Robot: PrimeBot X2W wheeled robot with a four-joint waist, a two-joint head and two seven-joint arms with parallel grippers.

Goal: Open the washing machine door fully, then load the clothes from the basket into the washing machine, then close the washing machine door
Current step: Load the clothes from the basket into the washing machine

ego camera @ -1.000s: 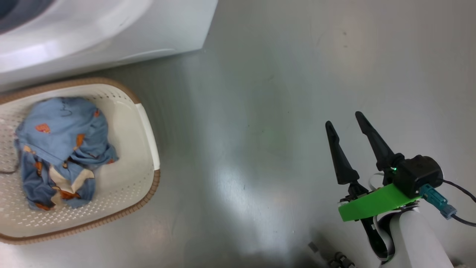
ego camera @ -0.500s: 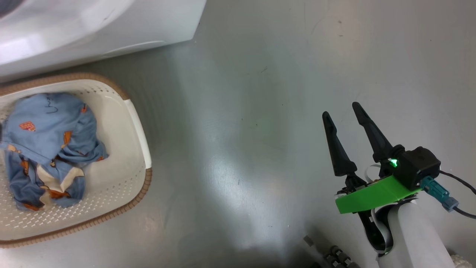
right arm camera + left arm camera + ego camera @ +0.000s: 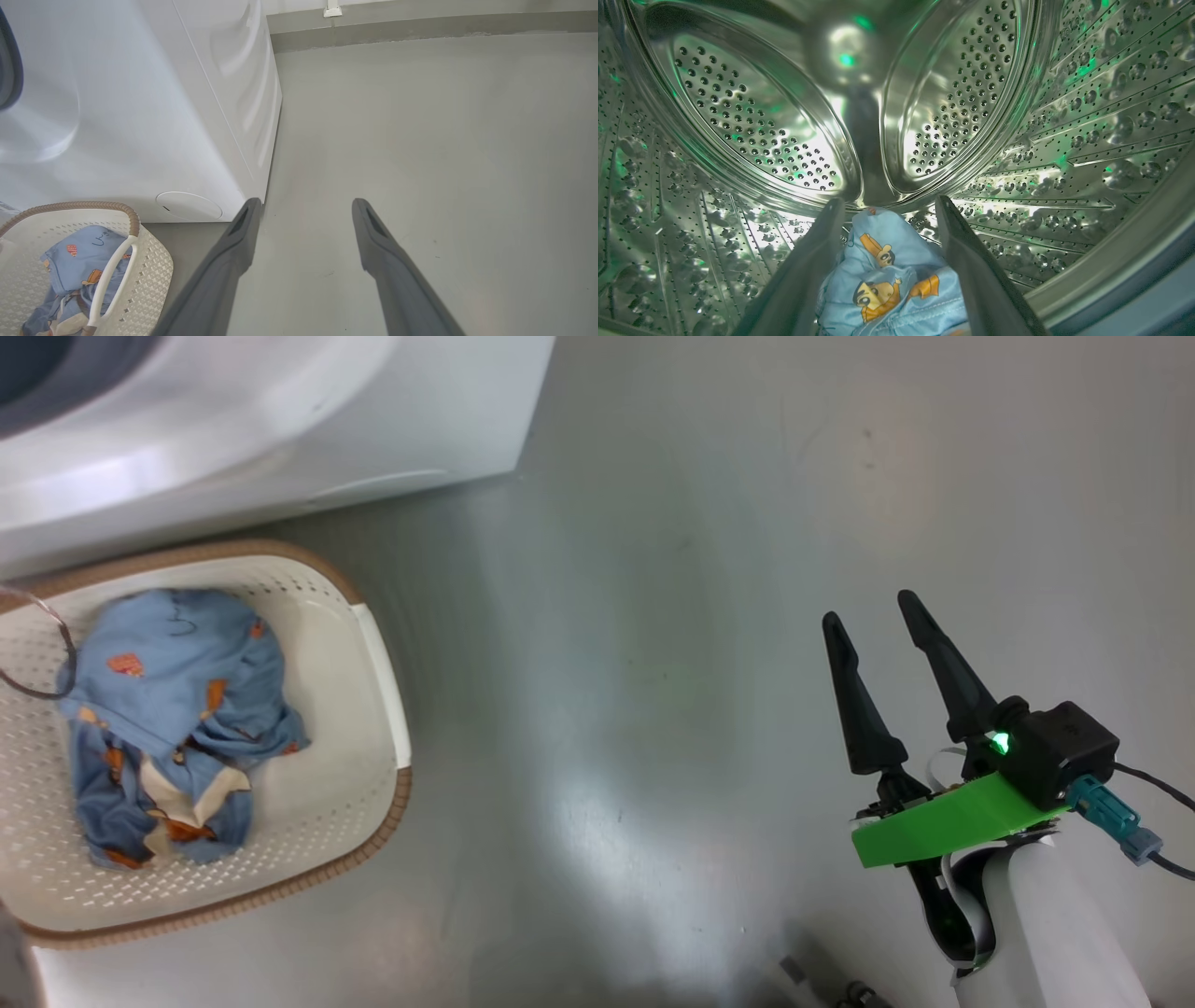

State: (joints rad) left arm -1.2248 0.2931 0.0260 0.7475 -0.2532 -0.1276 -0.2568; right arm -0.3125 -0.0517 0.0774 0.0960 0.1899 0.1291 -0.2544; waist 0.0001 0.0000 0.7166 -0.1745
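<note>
L hand [image 3: 889, 202] is inside the steel drum [image 3: 752, 116] of the washing machine [image 3: 280, 439]. Its fingers are spread wide and grip nothing. A light blue garment [image 3: 887, 280] lies low btwn them on the drum wall; can't tell if it touches them. Its print is a cartoon kid's face w/ orange-brown shapes, no readable text.

R hand [image 3: 867, 606] is fully open and empty, over bare grey floor [image 3: 653, 616], well apart from the basket [image 3: 322, 775]. Green bracket [image 3: 943, 817] sits on its wrist.

Basket is on the floor just in front of the machine. More blue clothes [image 3: 177, 709] are bunched inside it, white lining showing. Dark scribble-type writing near the top of the fabric, too small to read.
</note>
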